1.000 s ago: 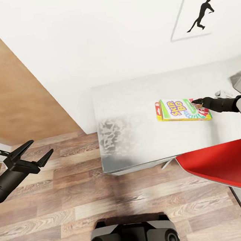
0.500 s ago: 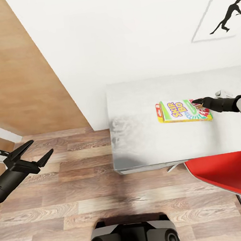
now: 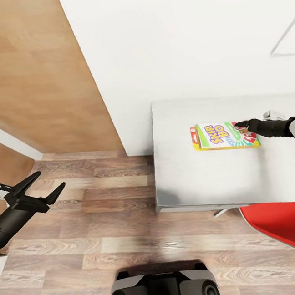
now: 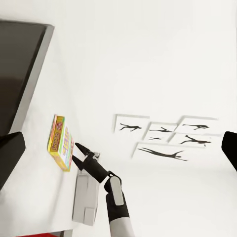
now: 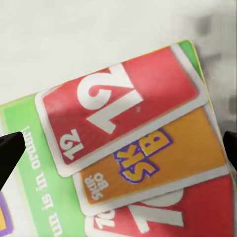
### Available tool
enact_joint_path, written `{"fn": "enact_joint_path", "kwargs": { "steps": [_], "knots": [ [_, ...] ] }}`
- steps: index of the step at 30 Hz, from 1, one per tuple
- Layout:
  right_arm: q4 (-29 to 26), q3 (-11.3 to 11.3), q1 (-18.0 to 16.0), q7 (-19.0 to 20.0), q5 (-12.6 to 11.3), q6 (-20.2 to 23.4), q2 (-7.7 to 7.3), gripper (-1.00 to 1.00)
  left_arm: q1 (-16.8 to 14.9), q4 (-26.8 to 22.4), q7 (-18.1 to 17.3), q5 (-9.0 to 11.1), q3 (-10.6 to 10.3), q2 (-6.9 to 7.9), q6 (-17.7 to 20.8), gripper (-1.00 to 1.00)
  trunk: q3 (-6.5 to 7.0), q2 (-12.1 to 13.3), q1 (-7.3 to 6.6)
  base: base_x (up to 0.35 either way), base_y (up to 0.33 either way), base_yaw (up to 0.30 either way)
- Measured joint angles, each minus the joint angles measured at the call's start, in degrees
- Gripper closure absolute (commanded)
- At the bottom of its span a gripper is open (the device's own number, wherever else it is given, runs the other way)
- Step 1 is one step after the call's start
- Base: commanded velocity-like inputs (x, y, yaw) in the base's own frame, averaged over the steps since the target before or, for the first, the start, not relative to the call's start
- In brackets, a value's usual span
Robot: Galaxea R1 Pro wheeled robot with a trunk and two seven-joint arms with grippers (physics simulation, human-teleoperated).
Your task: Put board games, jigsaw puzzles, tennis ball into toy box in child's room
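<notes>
Right gripper (image 3: 242, 124) holds a box (image 3: 224, 135) reading "SKIP BO", card "12".

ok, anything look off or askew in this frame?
Nothing stands out. The Skip-Bo box is held level over the white table by the right end effector, undamaged. The left end effector hangs open over the wood floor.

Bright, even, flat rendered light. A soft shadow lies on the wood floor (image 3: 146, 253) beside the table (image 3: 192, 179). The game box (image 5: 128, 158) print shows slightly blurred close up.
</notes>
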Motion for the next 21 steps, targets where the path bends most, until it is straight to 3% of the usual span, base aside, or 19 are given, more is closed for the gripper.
{"fn": "enact_joint_path", "kwargs": {
  "steps": [7, 21],
  "knots": [
    [-0.01, 0.0, 0.01, 0.06, -0.17, 0.03, 0.0, -1.0, -0.01, 0.0, 0.0, 0.01, -0.03, 0.0, 0.0, -1.0, 0.0, 0.0, 0.01, -0.068, 0.0, 0.056],
    [-0.01, 0.0, 0.01, 0.07, -0.2, 0.04, 0.0, -1.0, -0.01, 0.01, -0.04, 0.0, 0.03, 0.0, 0.0, -1.0, 0.0, 0.0, 0.01, -0.208, 0.0, 0.01]
  ]
}}
